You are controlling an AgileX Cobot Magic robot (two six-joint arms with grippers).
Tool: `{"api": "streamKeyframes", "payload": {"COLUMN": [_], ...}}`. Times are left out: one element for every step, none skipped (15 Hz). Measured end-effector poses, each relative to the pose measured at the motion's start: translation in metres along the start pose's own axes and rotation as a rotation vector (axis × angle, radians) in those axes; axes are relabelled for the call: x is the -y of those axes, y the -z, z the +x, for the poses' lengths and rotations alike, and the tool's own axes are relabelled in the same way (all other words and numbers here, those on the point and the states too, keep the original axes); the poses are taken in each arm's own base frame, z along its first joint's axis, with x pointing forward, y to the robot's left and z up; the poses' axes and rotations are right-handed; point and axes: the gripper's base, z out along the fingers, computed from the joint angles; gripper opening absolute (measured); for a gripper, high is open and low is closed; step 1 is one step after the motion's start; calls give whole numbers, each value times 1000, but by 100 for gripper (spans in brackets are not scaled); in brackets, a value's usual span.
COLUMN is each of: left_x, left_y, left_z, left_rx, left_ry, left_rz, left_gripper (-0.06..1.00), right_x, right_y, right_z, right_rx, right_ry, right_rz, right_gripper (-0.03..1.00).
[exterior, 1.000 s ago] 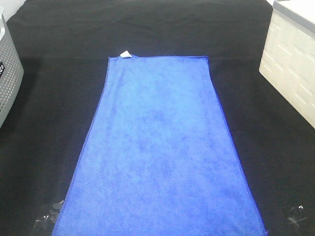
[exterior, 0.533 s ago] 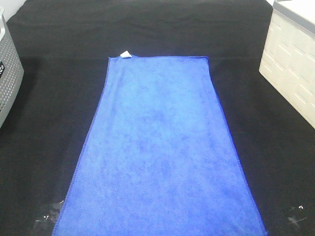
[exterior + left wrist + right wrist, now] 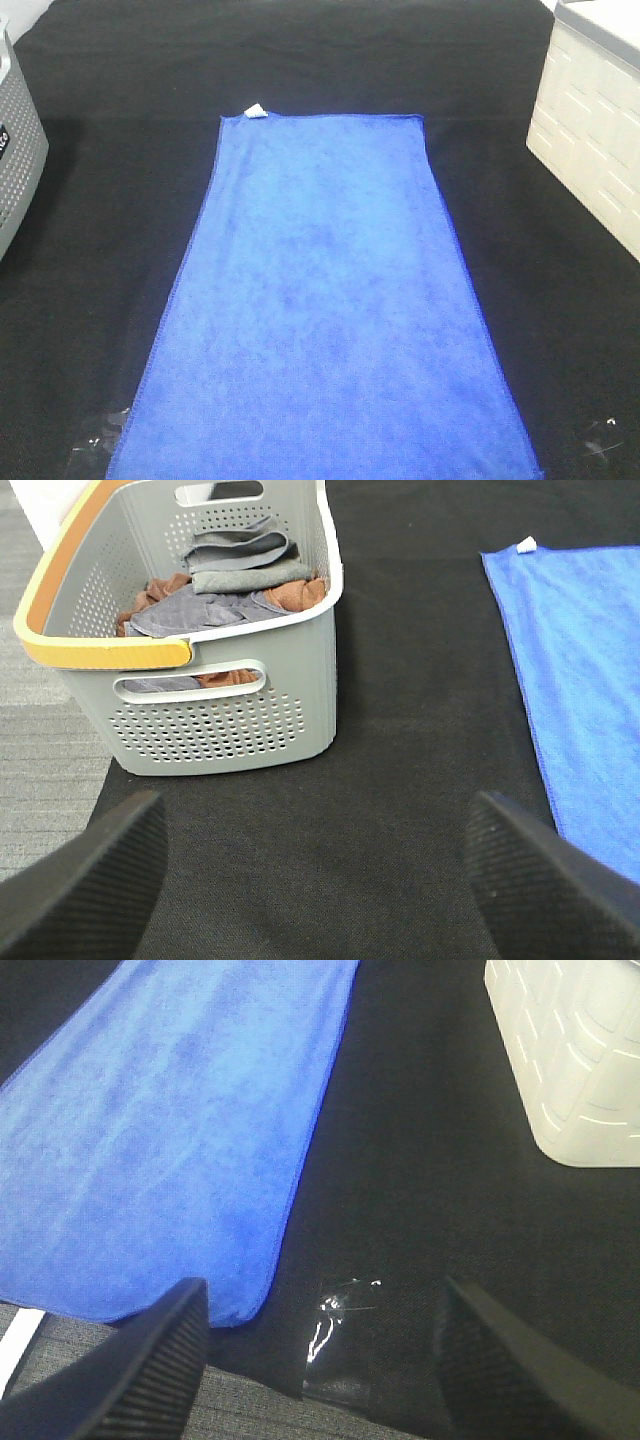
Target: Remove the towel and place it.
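Observation:
The blue towel (image 3: 325, 310) lies flat and spread out lengthwise on the black table cloth (image 3: 300, 60), with a small white tag (image 3: 254, 110) at its far left corner. It also shows in the left wrist view (image 3: 590, 680) and the right wrist view (image 3: 170, 1130). My left gripper (image 3: 310, 870) is open and empty, above the black cloth between the grey basket and the towel's edge. My right gripper (image 3: 320, 1350) is open and empty, above the table's front edge beside the towel's near right corner. Neither gripper shows in the exterior high view.
A grey perforated basket (image 3: 230, 710) with an orange-yellow rim holds folded grey and brown cloths at the left (image 3: 15, 160). A white plastic bin (image 3: 590, 130) stands at the right (image 3: 570, 1050). Shiny tape patches (image 3: 335, 1320) lie near the front corners.

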Motion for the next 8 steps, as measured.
{"api": "streamKeyframes", "payload": {"left_x": [0, 0, 0, 0, 0, 1, 2, 6], "left_y": [5, 6, 7, 7, 6, 3, -2, -17], "left_z": [5, 8, 9, 9, 10, 11, 16, 24], "left_rx": [4, -6, -11, -14, -16, -28, -53, -84], "left_ry": [2, 2, 2, 2, 2, 3, 4, 7], "left_rz": [0, 0, -1, -1, -1, 5, 16, 44], "left_gripper": [77, 77, 77, 77, 77, 77, 77, 77], "right_x": [0, 1, 2, 2, 3, 2, 2, 3], "right_y": [-4, -7, -11, -16, -19, -19, -19, -21], "right_z": [3, 6, 9, 12, 15, 15, 15, 13], "right_rx": [-16, -29, -47, -67, -80, -82, -79, -57], "right_ry": [0, -1, -4, -8, -10, -12, -12, -15], "right_rz": [-1, -2, -4, -5, -6, -9, -10, -9], "right_gripper": [64, 64, 64, 64, 64, 64, 64, 64]}}
